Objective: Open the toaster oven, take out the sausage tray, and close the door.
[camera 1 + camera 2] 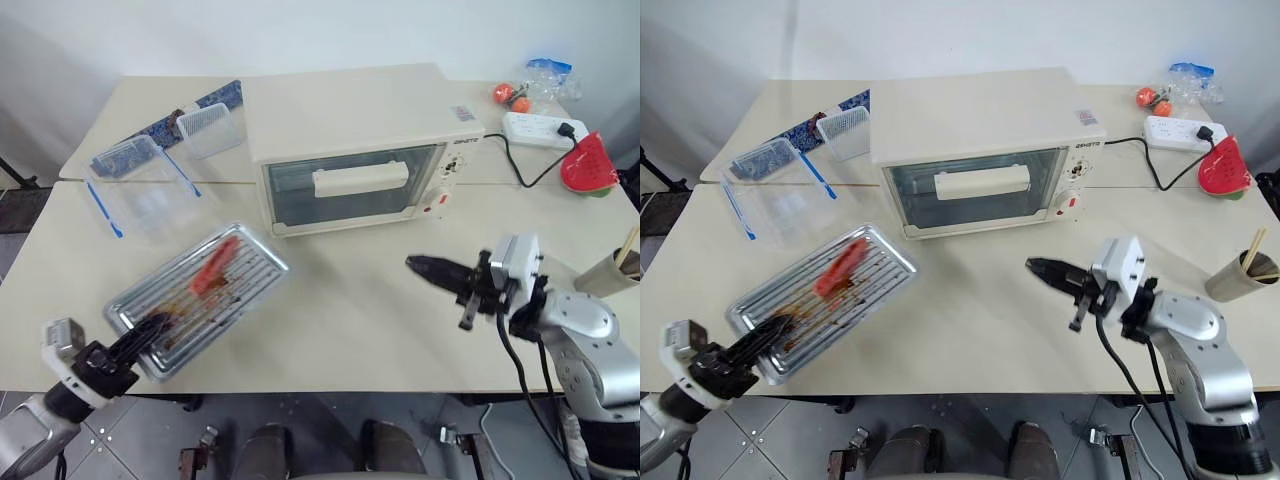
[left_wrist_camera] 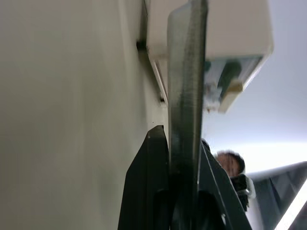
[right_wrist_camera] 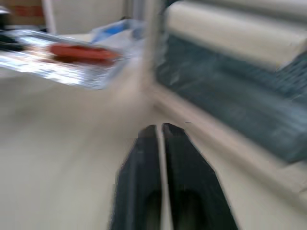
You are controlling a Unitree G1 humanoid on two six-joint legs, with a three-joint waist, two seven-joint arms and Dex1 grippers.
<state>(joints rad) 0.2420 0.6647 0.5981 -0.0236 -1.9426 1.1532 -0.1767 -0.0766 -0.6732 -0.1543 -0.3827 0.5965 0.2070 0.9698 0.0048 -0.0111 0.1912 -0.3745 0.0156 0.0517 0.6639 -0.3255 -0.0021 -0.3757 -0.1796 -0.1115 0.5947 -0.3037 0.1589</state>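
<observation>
Cream bench [image 1: 360, 320] — the sausage tray [image 1: 200, 295] sits out here, one end pinched tight in the left gripper [image 1: 140, 335] jaws. Right gripper [image 1: 425, 268] jaws look nearly closed on nothing, pointing toward the toaster oven [image 1: 350, 150] — its door [image 1: 350, 185] is shut.

The cream toaster oven [image 1: 360, 140] is sitting at the table's back, its glass door [image 1: 350, 187] shut. I'm holding the silver sausage tray [image 1: 200, 295] by its near edge, out front-left, one red sausage [image 1: 215, 265] lying inside.
</observation>
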